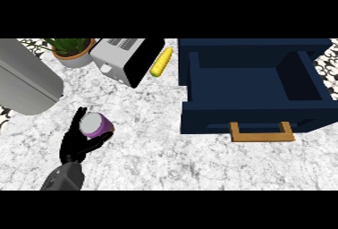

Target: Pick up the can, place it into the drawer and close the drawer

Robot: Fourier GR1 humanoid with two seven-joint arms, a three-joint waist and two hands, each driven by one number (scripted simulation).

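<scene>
A purple can (94, 125) with a pale grey top stands on the marble counter (171, 156) at the left. My left hand (76, 144) is against it, fingers behind its left side and thumb curled under its near side. The dark blue drawer (254, 85) is pulled open at the right, its inside bare, with a wooden handle (261, 133) on its front. My right hand does not show.
A silver toaster (122, 60) stands at the back, a corn cob (161, 61) beside it. A potted plant (71, 51) sits at the back left. A large grey cylinder (23, 80) lies at the far left.
</scene>
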